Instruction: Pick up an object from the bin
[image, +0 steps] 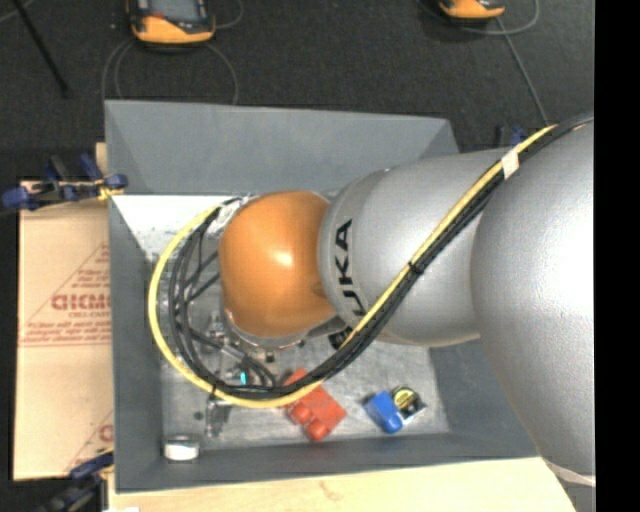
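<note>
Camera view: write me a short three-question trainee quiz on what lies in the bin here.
1. True or false: the red block lies to the left of the blue thing, with a gap between them.
2. Where in the bin does the small white thing lie? A: the view's bottom-left corner. B: the top-right corner. C: on top of the red block.
3. Fill in: the rounded cover on the arm's wrist is ___ in colour.

Key: 1 true; 2 A; 3 orange.
</note>
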